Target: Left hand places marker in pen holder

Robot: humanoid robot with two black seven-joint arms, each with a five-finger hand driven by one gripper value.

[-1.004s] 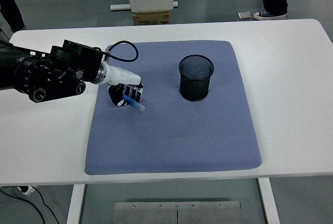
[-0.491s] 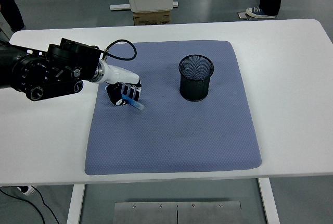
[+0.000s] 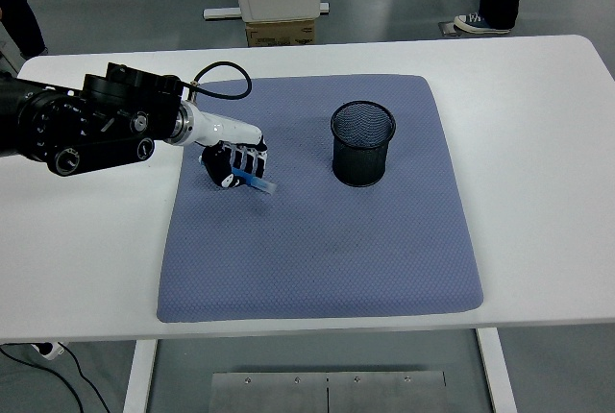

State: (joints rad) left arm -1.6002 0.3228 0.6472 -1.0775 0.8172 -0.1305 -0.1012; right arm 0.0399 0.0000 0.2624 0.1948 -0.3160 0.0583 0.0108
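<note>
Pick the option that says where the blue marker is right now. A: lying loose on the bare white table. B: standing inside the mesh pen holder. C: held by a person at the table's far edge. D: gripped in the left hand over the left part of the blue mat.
D: the left hand has its fingers curled around the blue marker above the mat, well to the left of the mesh pen holder.

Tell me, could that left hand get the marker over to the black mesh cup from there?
Probably yes: the left hand grips the marker, and only bare blue mat lies before the pen holder.
</note>
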